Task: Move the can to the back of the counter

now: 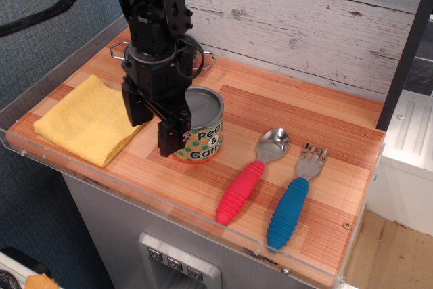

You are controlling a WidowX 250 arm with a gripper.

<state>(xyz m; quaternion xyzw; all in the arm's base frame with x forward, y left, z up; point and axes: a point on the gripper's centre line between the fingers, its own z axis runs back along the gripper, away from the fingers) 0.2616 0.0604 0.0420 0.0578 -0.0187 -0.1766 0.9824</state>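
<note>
The can (201, 126), a short tin with a grey lid and a green dotted "Peas & Carrots" label, stands upright on the striped wood counter (291, 109) near its front middle. My black gripper (151, 137) is low over the counter just left of the can, with its jaws open. The right finger (169, 139) is against or just in front of the can's left side and hides part of the label. The left finger (136, 107) is near the cloth. The can is not between the fingers.
A yellow cloth (80, 121) lies at the left. A steel two-handled pot (119, 48) sits behind the arm, mostly hidden. A red-handled spoon (246, 179) and a blue-handled fork (291, 202) lie to the right of the can. A clear acrylic rim (169, 209) edges the front.
</note>
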